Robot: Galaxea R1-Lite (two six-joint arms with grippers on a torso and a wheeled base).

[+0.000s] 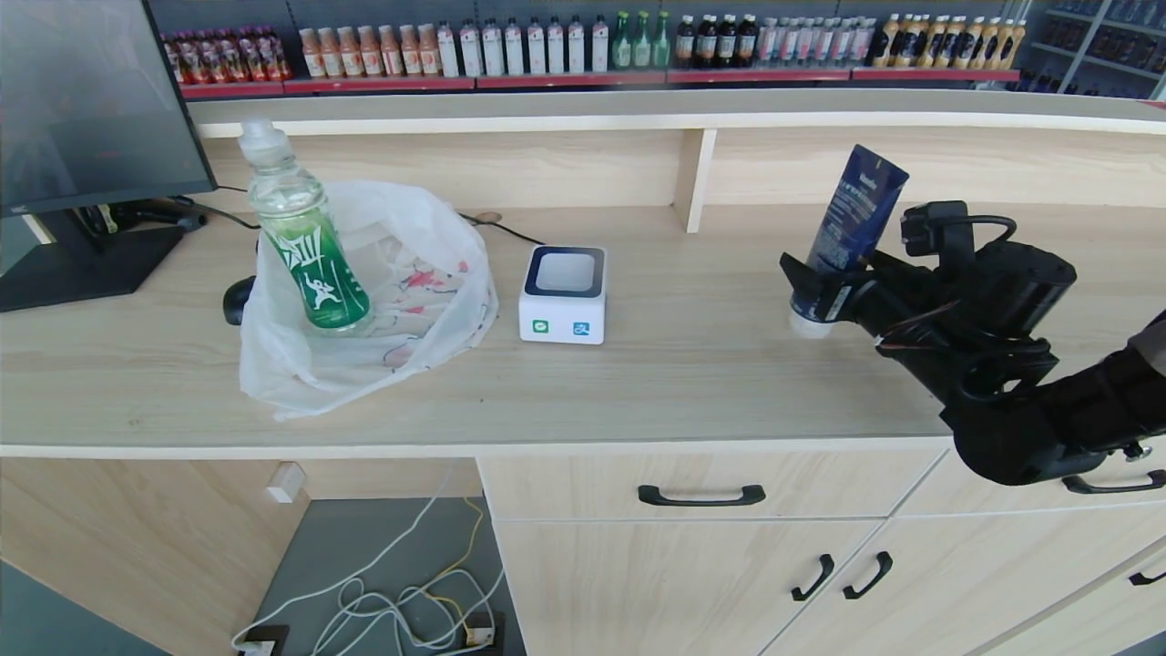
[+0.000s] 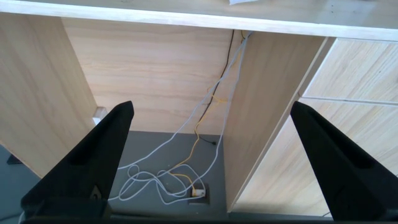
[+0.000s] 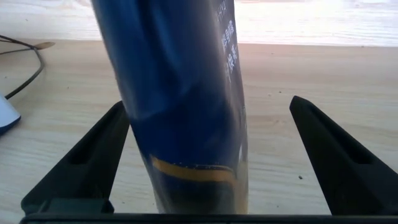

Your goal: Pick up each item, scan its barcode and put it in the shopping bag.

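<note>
Right pincer (image 1: 824, 290) gapes around blue tube (image 1: 856, 210), right of the scanner (image 1: 563, 293); likely light, squashy, slick, so clamp near cap

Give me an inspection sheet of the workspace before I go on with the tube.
Surface: wooden counter, bare in the middle.
Job's things: green bottle stands in the shopping bag; blue tube leans, cap end down; white scanner between them.
Clutter: dark mouse at the left side of the bag; monitor far left.
Hands: right hand open around the tube's lower part; left hand open, below the counter.
Cables: black cable behind the bag; white and yellow cables on the floor underneath.
Surroundings: shelves of bottles behind; drawers below.
</note>
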